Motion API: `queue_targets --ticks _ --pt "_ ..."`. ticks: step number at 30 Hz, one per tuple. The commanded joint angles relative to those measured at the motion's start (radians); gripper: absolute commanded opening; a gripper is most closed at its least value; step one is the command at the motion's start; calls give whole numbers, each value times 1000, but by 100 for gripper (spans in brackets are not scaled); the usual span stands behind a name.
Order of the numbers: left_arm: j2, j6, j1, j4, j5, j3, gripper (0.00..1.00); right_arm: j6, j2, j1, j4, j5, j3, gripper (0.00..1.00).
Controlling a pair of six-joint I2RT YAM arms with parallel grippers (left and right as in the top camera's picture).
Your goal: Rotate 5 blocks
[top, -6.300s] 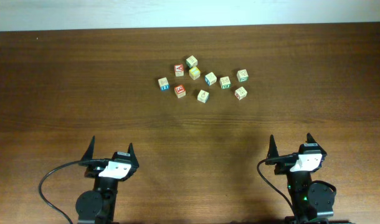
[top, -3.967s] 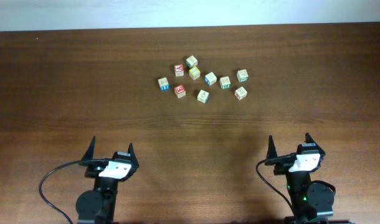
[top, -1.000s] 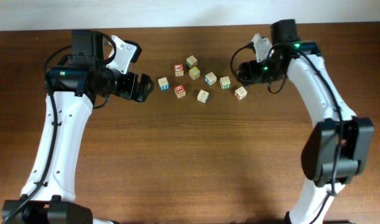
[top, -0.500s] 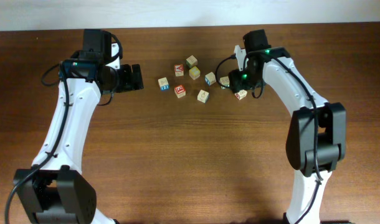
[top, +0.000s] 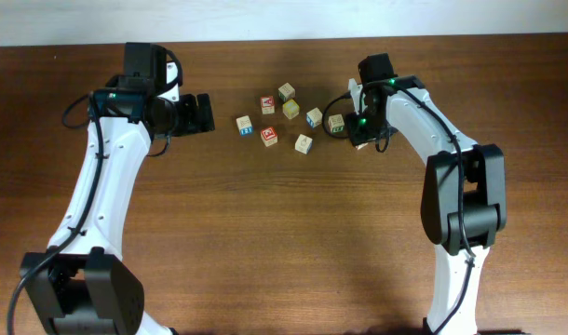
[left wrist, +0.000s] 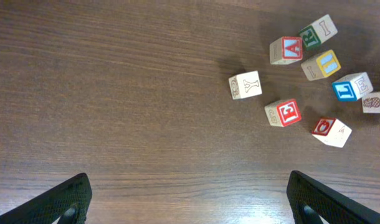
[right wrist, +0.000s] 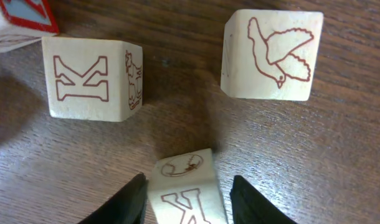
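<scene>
My left end effector [left wrist: 190, 208] hangs spread wide, apart from the blocks [top: 314, 117] scattered on the worktop [top: 265, 233]. The right end effector [right wrist: 187, 190] straddles one K block [right wrist: 184, 171]; whether it pinches, I cannot tell.

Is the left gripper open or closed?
Open: the left gripper shows its fingers far apart in the wrist view, nothing between them.

I've got a dark wooden counter [top: 284, 233] with small letter blocks [top: 269, 137] strewn in a loose cluster toward its far edge, a yellow-green block [top: 291, 109] among them. A K block [right wrist: 90, 78], a bird block [right wrist: 271, 53] and a third block [right wrist: 187, 186] lie near together, not touching.
</scene>
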Motion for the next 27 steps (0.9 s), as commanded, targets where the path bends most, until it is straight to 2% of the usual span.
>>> queue_targets --ticks 1,5,8,10,15,19,22,27 --pt "5 -16 2 15 -14 14 99 2 21 5 2 16 15 32" --pt "5 -16 2 22 -14 14 99 24 14 6 -31 16 15 19" --pt "5 -16 2 23 -14 14 99 95 -15 6 -108 15 21 15" --pt "5 -16 2 26 -14 14 99 142 -48 6 -204 -24 49 13" --pt "5 -16 2 26 -14 14 99 156 -113 6 -380 -159 108 13" --pt "5 -16 2 25 -14 14 99 194 -130 19 -501 -187 105 13" --pt "5 -16 2 26 -14 14 99 195 -130 51 -531 -174 70 14" --pt "5 -16 2 39 -14 14 99 304 -130 114 -510 -30 2 14"
